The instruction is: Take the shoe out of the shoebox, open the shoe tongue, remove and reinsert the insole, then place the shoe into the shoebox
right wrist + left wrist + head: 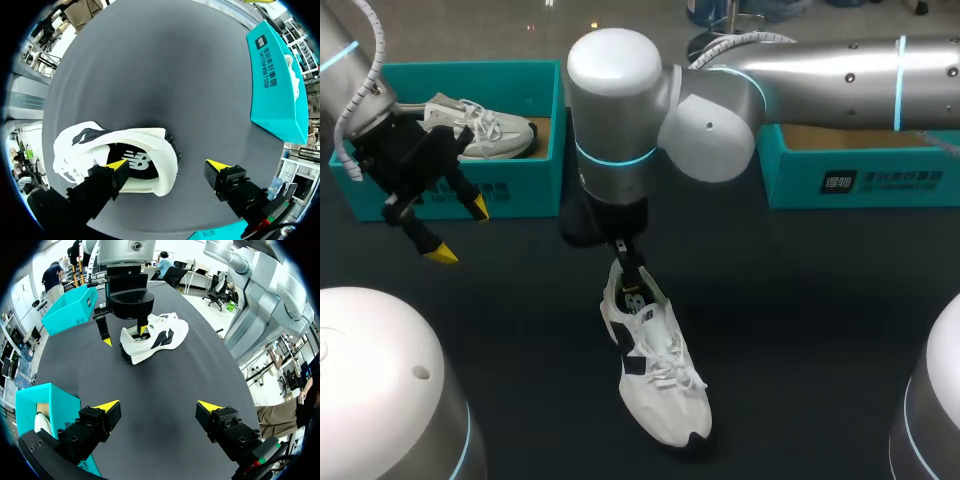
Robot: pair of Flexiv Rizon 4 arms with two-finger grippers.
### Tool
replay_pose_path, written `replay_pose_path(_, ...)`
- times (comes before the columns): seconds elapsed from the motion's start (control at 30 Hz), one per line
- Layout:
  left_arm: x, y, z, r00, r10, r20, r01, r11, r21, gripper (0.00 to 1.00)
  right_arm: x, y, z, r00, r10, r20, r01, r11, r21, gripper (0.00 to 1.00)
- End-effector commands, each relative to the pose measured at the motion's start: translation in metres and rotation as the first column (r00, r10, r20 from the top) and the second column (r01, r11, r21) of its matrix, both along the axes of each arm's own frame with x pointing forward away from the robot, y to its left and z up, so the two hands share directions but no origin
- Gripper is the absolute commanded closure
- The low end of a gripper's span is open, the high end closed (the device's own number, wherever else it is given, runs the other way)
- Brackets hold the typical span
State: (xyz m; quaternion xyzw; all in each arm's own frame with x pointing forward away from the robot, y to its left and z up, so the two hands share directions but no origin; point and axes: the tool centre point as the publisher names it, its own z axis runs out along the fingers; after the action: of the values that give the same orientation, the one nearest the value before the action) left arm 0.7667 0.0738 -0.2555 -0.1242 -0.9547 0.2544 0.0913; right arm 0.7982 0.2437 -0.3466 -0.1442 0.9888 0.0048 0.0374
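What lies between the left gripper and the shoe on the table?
Only bare black tabletop, seen in the left wrist view, from the open left gripper to the shoe.

On the dark table (800, 320) lie a white shoe (660, 375), a teal shoebox (535, 185) and a second teal box (880, 180).

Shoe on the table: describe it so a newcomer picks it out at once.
On the black table, between the teal left shoebox and the right box, look under the right end effector near the middle. The shoe lies there on the bare tabletop, white with dark side panels. The other shoe sits inside the left shoebox.
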Motion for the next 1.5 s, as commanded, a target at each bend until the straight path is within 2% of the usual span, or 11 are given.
replay_pose_path(0.03,0.000,0.000,0.000,1.000,0.000,0.000,0.000,1.000,0.003,0.00,0.004,0.000,-0.008,1.000,-0.001,-0.004,0.001,1.000,0.002,0.00)
replay_pose_path(0.07,0.000,0.000,0.000,1.000,0.000,0.000,0.000,1.000,0.003,0.00,0.004,0.000,-0.008,1.000,-0.002,-0.003,0.002,1.000,-0.007,0.02)
replay_pose_path(0.1,0.000,0.000,0.000,1.000,0.000,0.000,0.000,1.000,0.003,0.00,0.004,0.000,-0.008,1.000,-0.014,-0.006,0.014,1.000,-0.021,0.44)
replay_pose_path(0.17,0.000,0.000,0.000,1.000,0.000,0.000,0.000,1.000,0.003,0.00,0.004,-0.002,-0.008,0.999,-0.035,-0.003,0.035,0.999,-0.016,0.82)
replay_pose_path(0.27,0.000,0.000,0.000,1.000,0.000,0.000,0.000,1.000,0.003,0.00,0.004,-0.004,-0.009,0.999,-0.041,0.002,0.041,0.999,-0.036,1.00)
replay_pose_path(0.8,0.000,0.000,0.000,1.000,0.000,0.000,0.000,1.000,0.003,0.00,-0.009,-0.008,-0.011,0.998,-0.053,0.032,0.054,0.998,-0.040,1.00)
replay_pose_path(0.97,0.000,0.000,0.000,1.000,0.000,0.000,0.000,1.000,0.003,0.00,-0.014,-0.009,0.001,0.996,-0.070,0.054,0.072,0.996,-0.043,1.00)
replay_pose_path(1.17,0.000,0.000,0.000,1.000,0.000,0.000,0.000,1.000,0.003,0.00,-0.010,-0.023,0.048,0.994,-0.092,0.064,0.095,0.994,-0.051,1.00)
replay_pose_path(1.27,0.000,0.000,0.000,1.000,0.000,0.000,0.000,1.000,0.003,0.00,-0.002,-0.034,0.085,0.994,-0.067,0.081,0.072,0.996,-0.058,1.00)
replay_pose_path(1.5,0.000,0.000,0.000,1.000,0.000,0.000,0.000,1.000,0.003,0.00,0.017,-0.058,0.186,0.991,0.017,0.131,0.002,0.990,-0.141,1.00)
